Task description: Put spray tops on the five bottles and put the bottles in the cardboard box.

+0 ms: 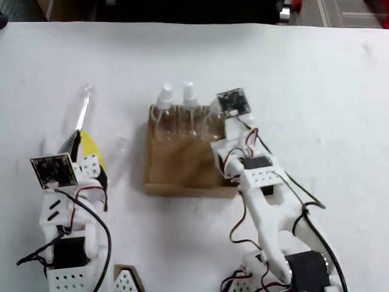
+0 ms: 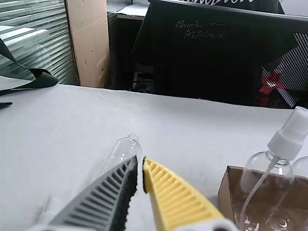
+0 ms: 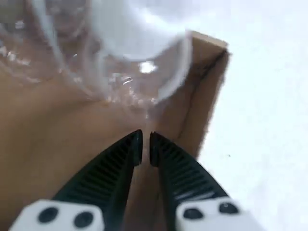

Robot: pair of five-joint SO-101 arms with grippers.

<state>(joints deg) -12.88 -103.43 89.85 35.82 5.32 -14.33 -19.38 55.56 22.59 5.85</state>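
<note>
The packing looks partly done. Capped bottles (image 1: 164, 118) stand in a row along the far wall of the cardboard box (image 1: 182, 176). Two are plain to see, and a third seems to stand at the right end, half hidden under the right arm. The right hand (image 3: 144, 142) hangs inside the box's far right corner, its fingers pressed nearly together on nothing, with the nearest capped bottle just beyond them. On the table (image 1: 316, 91) left of the box, an uncapped bottle (image 1: 82, 108) lies on its side, neck pointing far. The left hand (image 2: 140, 168) sits at the bottle's near end, fingers pressed together and empty. This bottle looks like the next job: the left hand would need to spread, grasp it and stand it upright, and it needs a spray top.
</note>
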